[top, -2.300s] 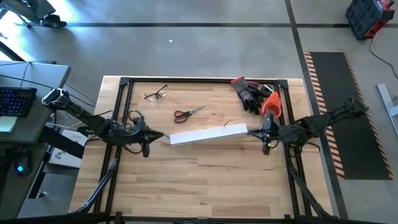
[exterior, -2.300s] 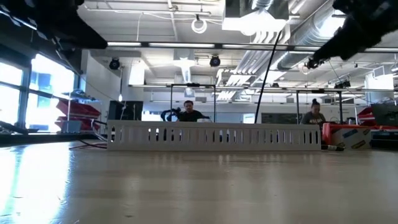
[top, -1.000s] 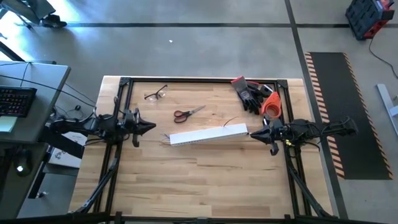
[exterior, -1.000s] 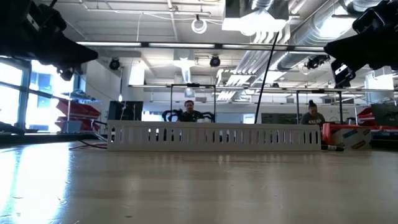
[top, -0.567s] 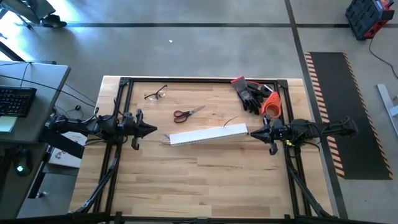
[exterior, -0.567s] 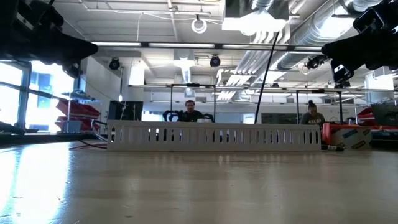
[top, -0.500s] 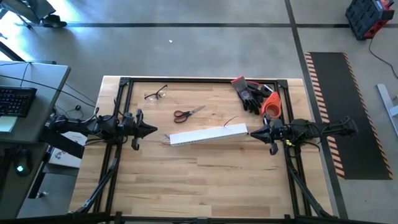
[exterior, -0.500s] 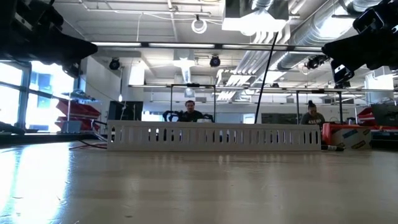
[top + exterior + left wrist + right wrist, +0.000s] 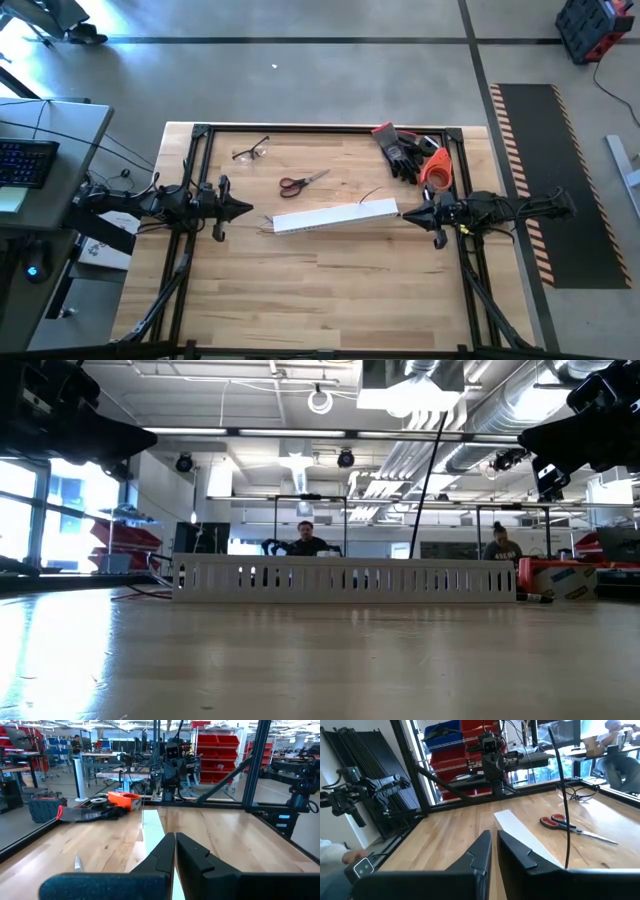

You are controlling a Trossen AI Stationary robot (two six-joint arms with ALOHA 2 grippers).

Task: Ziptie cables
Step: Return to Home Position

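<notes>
Poking from the white duct's left end at mid-frame, thin cables barely show; left pincer and right pincer hang closed, empty.

Grey concrete floor surrounds the wooden desk, a hazard-edged black mat at frame right; the low view shows ceiling ducts upper right, bright windows left.

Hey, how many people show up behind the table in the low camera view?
2. One person shows above the middle of the white duct; another person shows above its right end. Others may be hidden.
</notes>
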